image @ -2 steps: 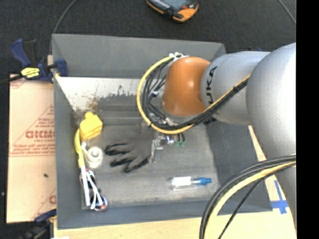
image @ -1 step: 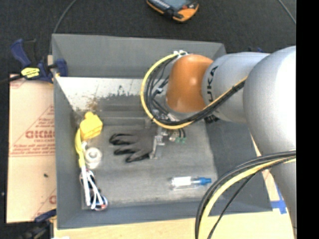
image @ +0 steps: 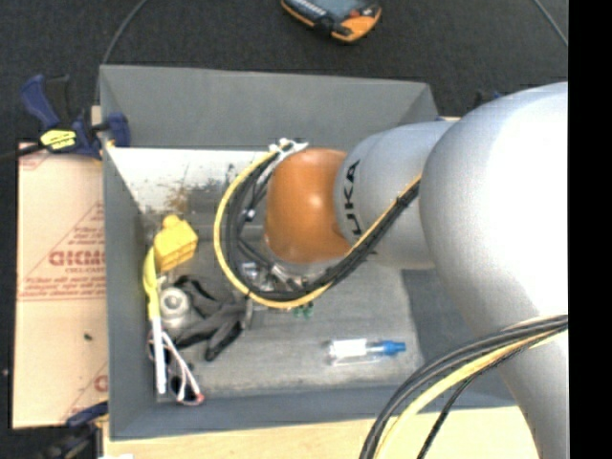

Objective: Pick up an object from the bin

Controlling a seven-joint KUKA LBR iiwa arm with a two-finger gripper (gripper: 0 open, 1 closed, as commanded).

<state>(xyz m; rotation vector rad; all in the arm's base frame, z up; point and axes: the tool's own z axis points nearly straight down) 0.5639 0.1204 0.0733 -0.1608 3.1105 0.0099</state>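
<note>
The grey KUKA arm point(image: 497, 218) comes in from 3 o'clock and covers much of the right half of the grey metal bin point(image: 268, 113). Its wrist carries a rounded orange cover point(image: 301, 208) that sits over the middle of the bin floor, with a loop of yellow and black cable point(image: 222, 232) round its 9 o'clock side.

The gripper point(image: 271, 280) shows as a bit of bright metal under the cover's lower edge, pointing down at the floor just off centre. Whether it is open or closed cannot be told, and nothing can be seen held in it.

The nearest things lie at its 8 o'clock side in a small heap against the left wall. A black tangled piece point(image: 218, 325) is closest, just beside the gripper. A short silver cylinder point(image: 173, 304) sits further toward 9 o'clock. A yellow blocky plug point(image: 176, 240) lies at 10 o'clock, with a yellow strip point(image: 150, 277) running down from it along the wall. Thin white and red sticks point(image: 167, 366) lie at the 7 o'clock corner.

A tiny green bit point(image: 303, 311) lies just below the gripper at 5 o'clock. Well apart from the heap — at 4 o'clock on open floor — lies a clear pen-like tube with a blue end point(image: 366, 350).

Outside the bin, at 12 o'clock, lies an orange-and-black handheld device point(image: 330, 8).
</note>
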